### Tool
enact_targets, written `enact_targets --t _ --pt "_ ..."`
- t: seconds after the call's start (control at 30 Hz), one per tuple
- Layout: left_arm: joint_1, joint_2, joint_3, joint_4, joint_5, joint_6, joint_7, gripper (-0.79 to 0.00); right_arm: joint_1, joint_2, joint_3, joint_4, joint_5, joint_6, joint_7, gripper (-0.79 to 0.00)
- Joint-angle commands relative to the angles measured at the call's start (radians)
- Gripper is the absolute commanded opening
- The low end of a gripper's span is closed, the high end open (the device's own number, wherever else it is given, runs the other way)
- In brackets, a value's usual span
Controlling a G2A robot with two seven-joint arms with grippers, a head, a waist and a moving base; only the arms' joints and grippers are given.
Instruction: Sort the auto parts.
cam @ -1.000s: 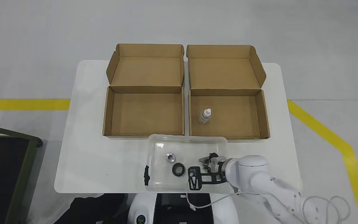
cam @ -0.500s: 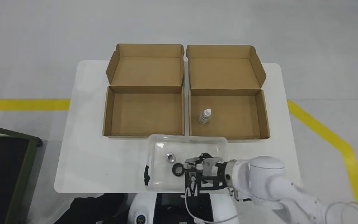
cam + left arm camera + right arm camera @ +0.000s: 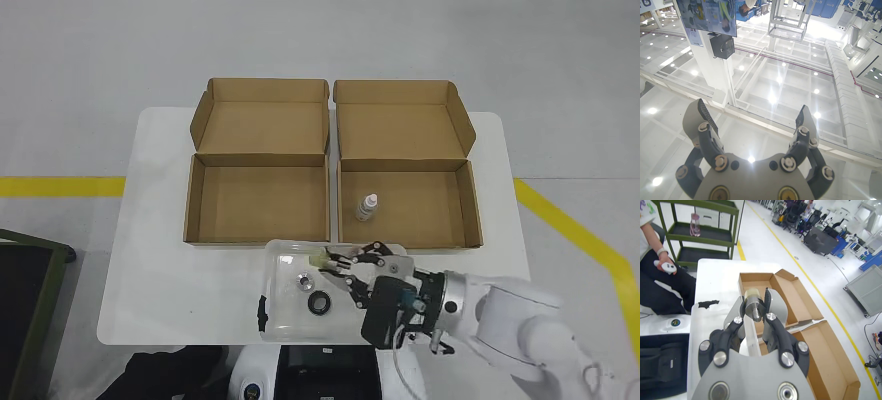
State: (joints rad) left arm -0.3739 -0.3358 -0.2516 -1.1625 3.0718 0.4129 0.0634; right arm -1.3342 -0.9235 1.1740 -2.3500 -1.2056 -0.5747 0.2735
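- Threaded metal part (image 3: 752, 307), pale cap outward and stud toward the wrist, is clamped across its body by the right gripper (image 3: 754, 298). It appears lifted over the clear tray (image 3: 285, 252), though height is hard to judge.
- Under the gripper, in the tray: black ring (image 3: 320, 302) and small metal fitting (image 3: 304, 281), unsorted.
- Ahead of the gripper: a cardboard box (image 3: 430, 210) holding a bottle-like part (image 3: 367, 207), and a second box (image 3: 257, 205). These are the likely destinations.
- Left gripper (image 3: 753, 117) has its jaws wide apart, holds nothing and points at the ceiling, presumably parked clear.
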Motion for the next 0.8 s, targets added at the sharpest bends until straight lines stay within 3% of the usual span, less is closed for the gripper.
enact_targets --t 0.0,0.77 --pt "0.000 0.000 0.000 0.000 0.000 0.000 0.000 0.000 -0.004 -0.002 0.009 0.000 0.006 0.019 -0.047 -0.785" --pt "0.000 0.000 0.000 0.000 0.000 0.000 0.000 0.000 0.075 -0.034 0.084 0.000 0.100 0.123 -0.299 -0.785"
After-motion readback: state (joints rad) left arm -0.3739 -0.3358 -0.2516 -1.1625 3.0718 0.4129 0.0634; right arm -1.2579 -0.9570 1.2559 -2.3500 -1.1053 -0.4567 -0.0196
